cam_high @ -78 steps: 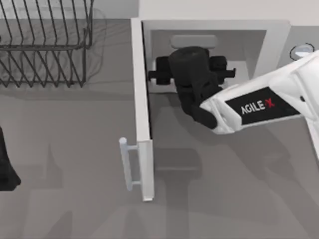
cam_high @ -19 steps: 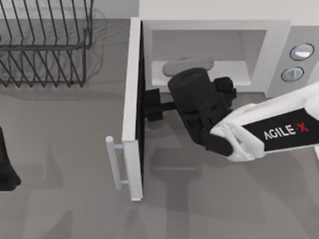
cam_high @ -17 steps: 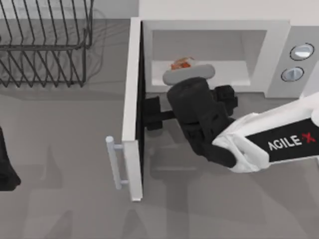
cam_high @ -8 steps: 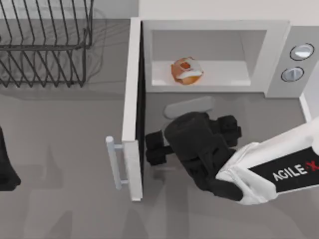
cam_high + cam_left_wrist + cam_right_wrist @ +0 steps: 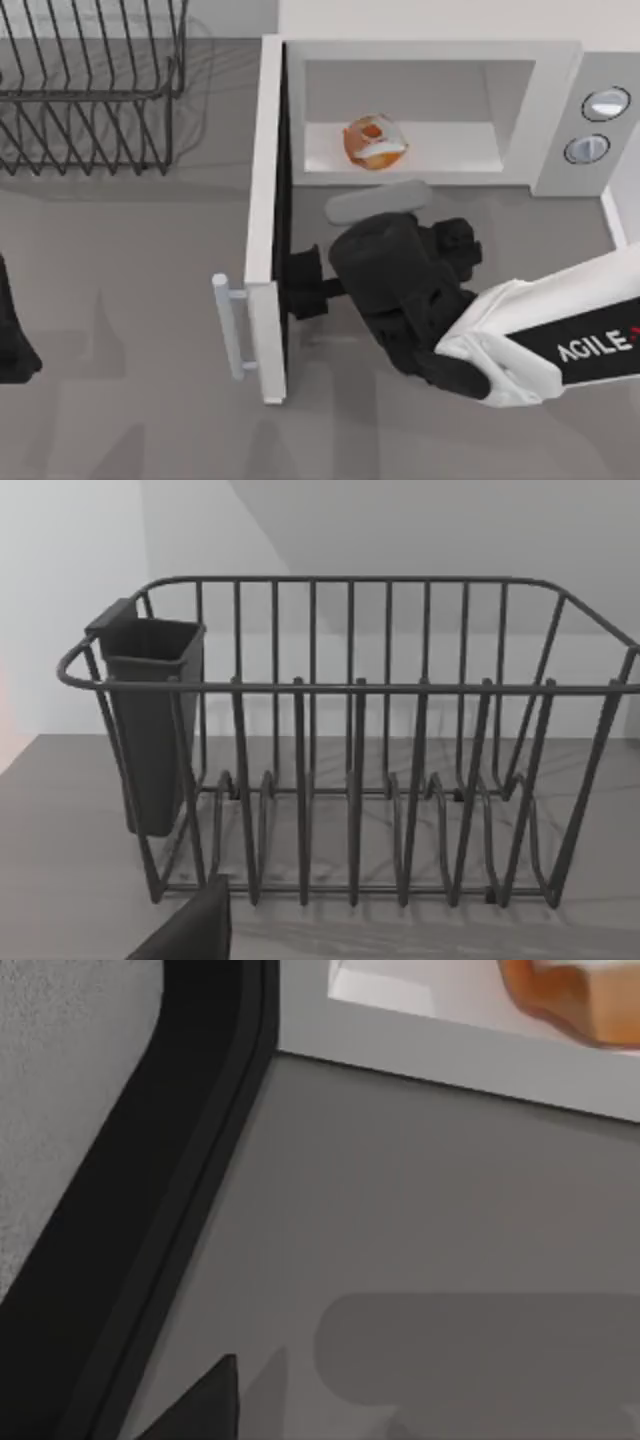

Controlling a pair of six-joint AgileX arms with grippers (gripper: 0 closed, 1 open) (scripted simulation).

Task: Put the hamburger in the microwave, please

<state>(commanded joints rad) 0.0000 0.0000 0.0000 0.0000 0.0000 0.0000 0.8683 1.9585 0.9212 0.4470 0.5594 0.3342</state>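
The hamburger [image 5: 375, 142] sits on the floor of the microwave [image 5: 560, 100], inside the open cavity and clear of its walls. The door [image 5: 265, 230] stands swung wide to the left, its silver handle [image 5: 232, 328] facing away from the opening. On the table just in front of the cavity, the right gripper [image 5: 305, 285] hangs near the door's inner face with nothing in its grasp; how far its fingers are parted cannot be told. A pale grey oval piece [image 5: 378, 202] of the arm shows between gripper and microwave. The placing looks done; the next move is probably to reach back into the microwave over the hamburger. The left arm [image 5: 12, 335] is parked at the table's left edge, facing the wire rack [image 5: 350, 740].
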